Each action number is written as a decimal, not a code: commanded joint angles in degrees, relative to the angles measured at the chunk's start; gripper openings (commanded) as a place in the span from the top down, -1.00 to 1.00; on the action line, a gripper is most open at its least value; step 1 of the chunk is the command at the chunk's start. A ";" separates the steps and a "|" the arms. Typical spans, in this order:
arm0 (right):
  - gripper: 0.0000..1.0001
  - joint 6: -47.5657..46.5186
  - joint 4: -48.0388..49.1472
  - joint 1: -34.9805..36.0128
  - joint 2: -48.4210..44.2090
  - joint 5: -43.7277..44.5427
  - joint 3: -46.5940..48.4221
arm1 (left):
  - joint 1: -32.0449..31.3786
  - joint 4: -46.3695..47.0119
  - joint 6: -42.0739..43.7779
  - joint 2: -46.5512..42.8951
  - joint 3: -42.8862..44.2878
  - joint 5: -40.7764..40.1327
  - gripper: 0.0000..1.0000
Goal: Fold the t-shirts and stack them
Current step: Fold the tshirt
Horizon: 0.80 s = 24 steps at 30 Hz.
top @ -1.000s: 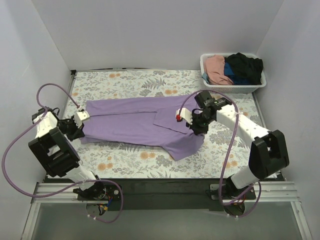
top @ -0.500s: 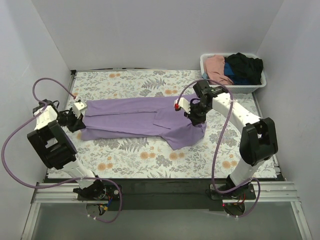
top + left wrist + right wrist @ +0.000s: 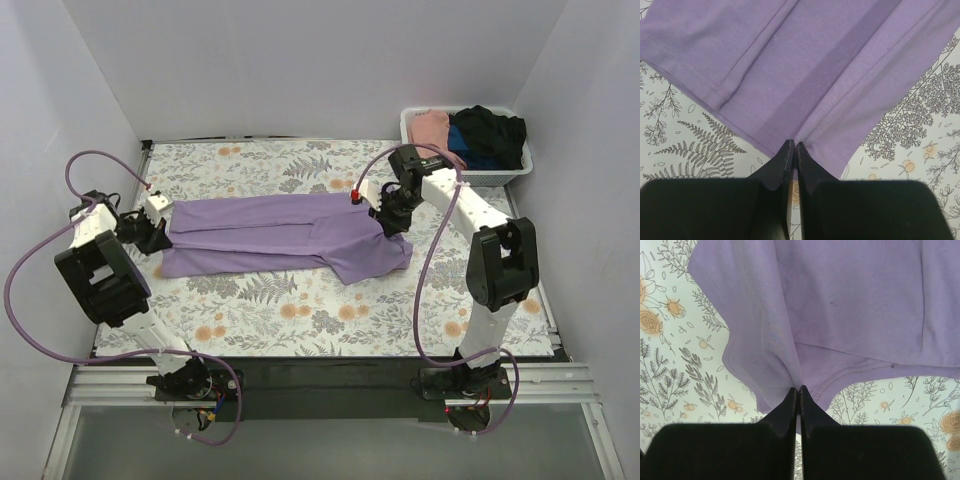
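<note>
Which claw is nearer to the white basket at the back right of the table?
Right. The right claw grips the lavender shirt just in front and left of the basket; the left claw grips the shirt's opposite end, far to the left.

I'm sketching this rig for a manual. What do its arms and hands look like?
The left arm and right arm have white links, black joint blocks and a lavender cable looping along each. The left hand and right hand end in two black tapered fingers.
</note>
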 commanded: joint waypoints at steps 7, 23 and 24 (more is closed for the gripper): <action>0.97 -4.03 -3.16 -1.15 5.18 -0.71 7.05 | -0.94 3.77 -2.10 0.80 1.73 1.56 1.00; 0.97 -5.52 -3.69 -2.03 9.49 0.26 10.57 | -1.90 6.32 -3.94 3.09 2.61 0.68 1.00; 0.97 -5.52 -3.69 -2.12 9.66 0.34 10.74 | -1.99 6.33 -4.03 3.35 2.70 0.59 1.00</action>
